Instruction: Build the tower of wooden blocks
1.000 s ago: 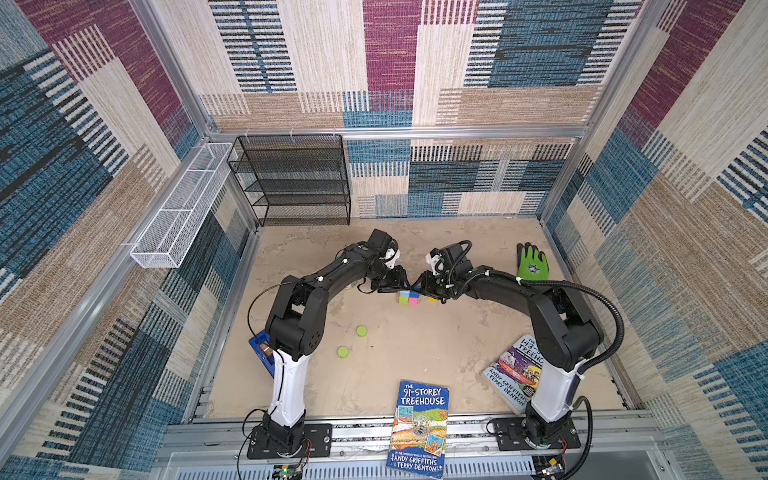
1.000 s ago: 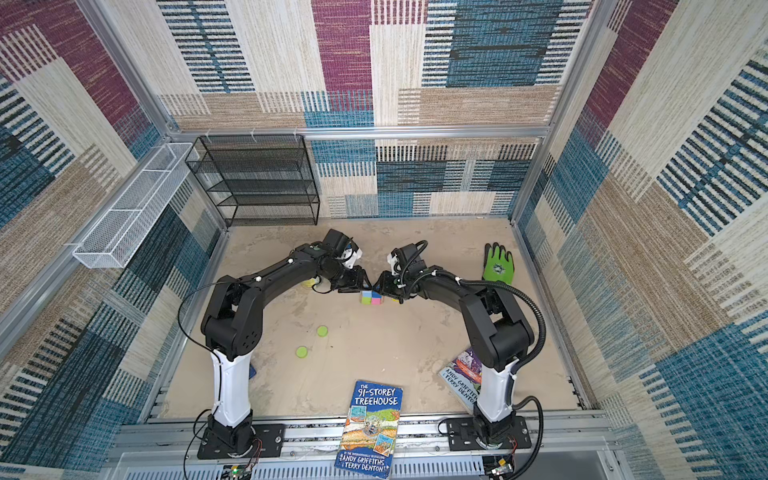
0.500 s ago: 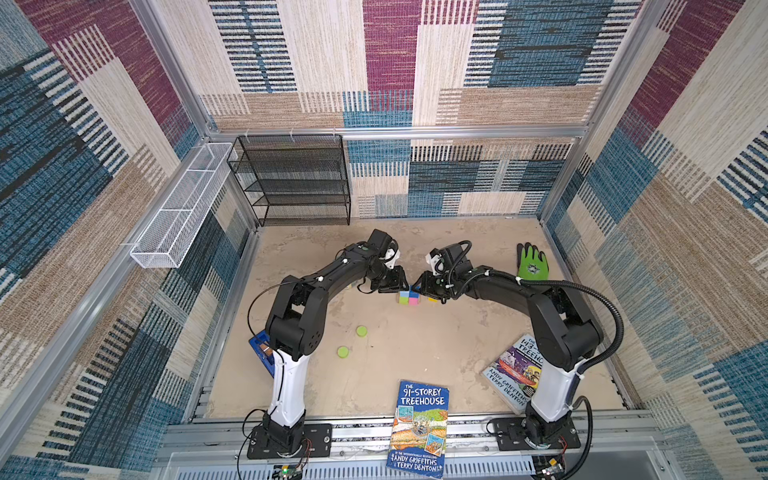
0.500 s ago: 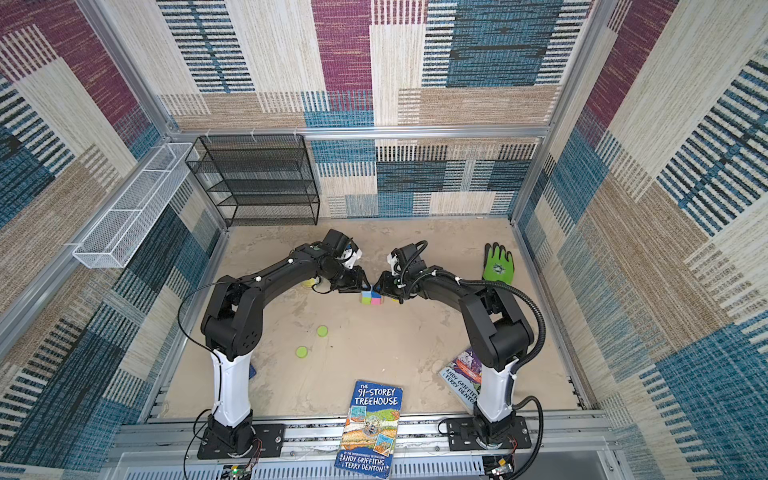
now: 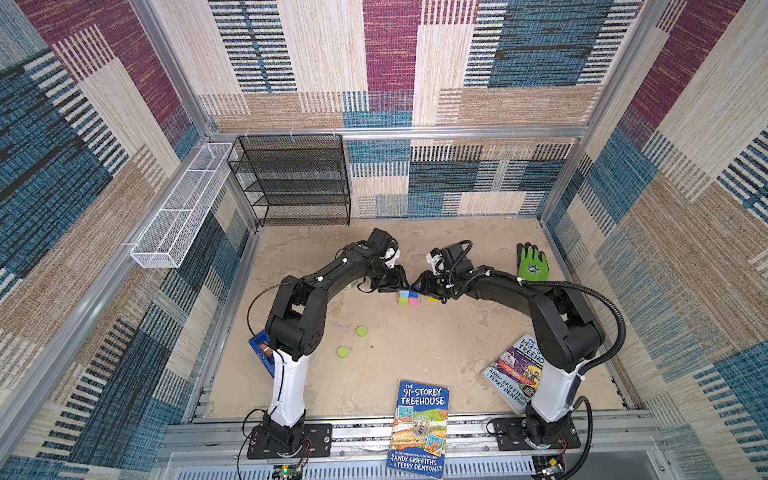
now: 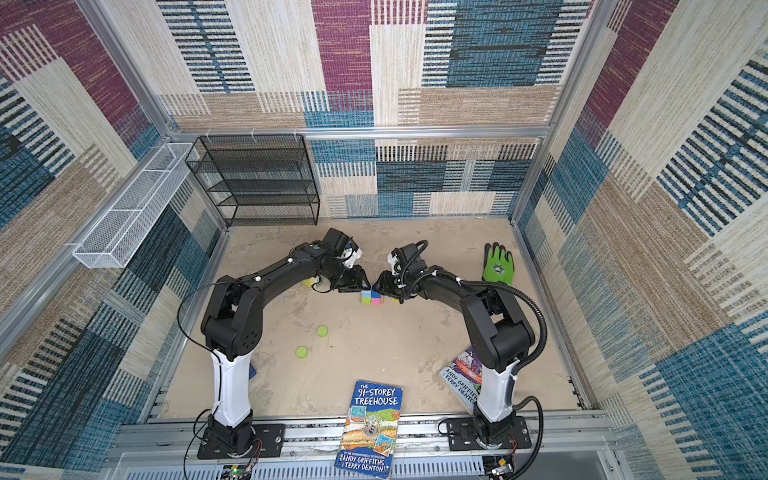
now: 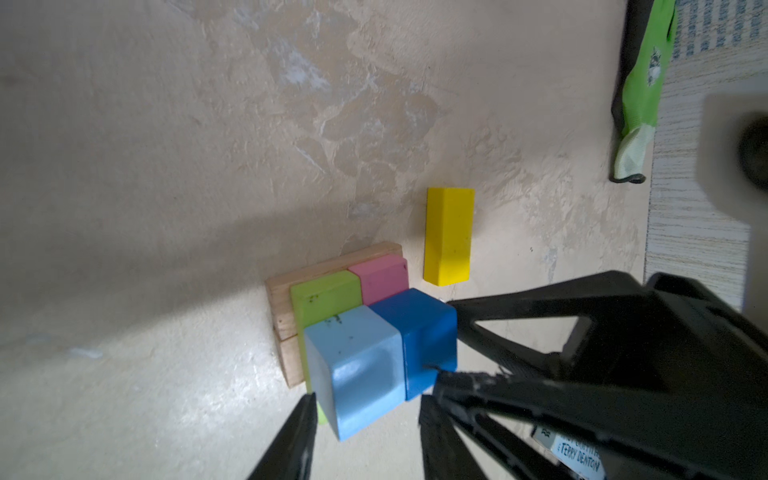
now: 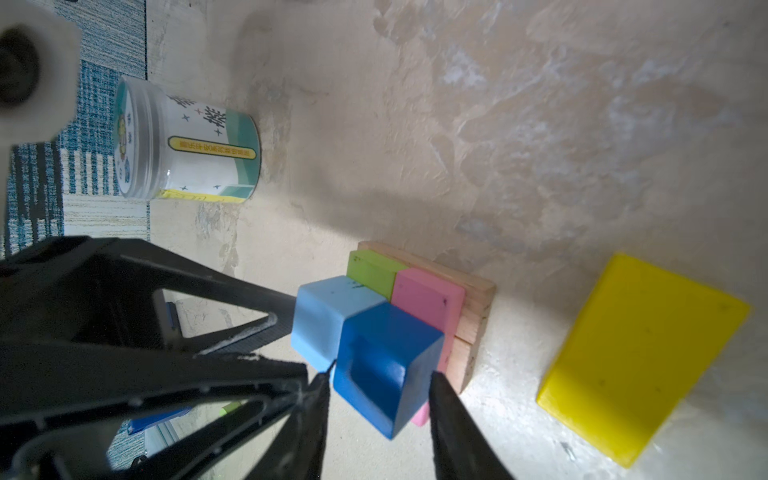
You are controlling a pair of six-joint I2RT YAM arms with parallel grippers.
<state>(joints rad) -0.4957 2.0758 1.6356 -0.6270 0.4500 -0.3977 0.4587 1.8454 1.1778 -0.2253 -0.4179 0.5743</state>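
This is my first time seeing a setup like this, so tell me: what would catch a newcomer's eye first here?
The left gripper and right gripper meet in the middle, flanking a small tower of bright blocks topped by a light-blue cube and a dark-blue cube side by side. A yellow block lies flat just beside it, and a green glove lies farther off on the right arm's side.

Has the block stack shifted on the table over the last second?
No. In a top view the block stack sits in the same place as before, judged against the green glove and the nearer lime round piece.
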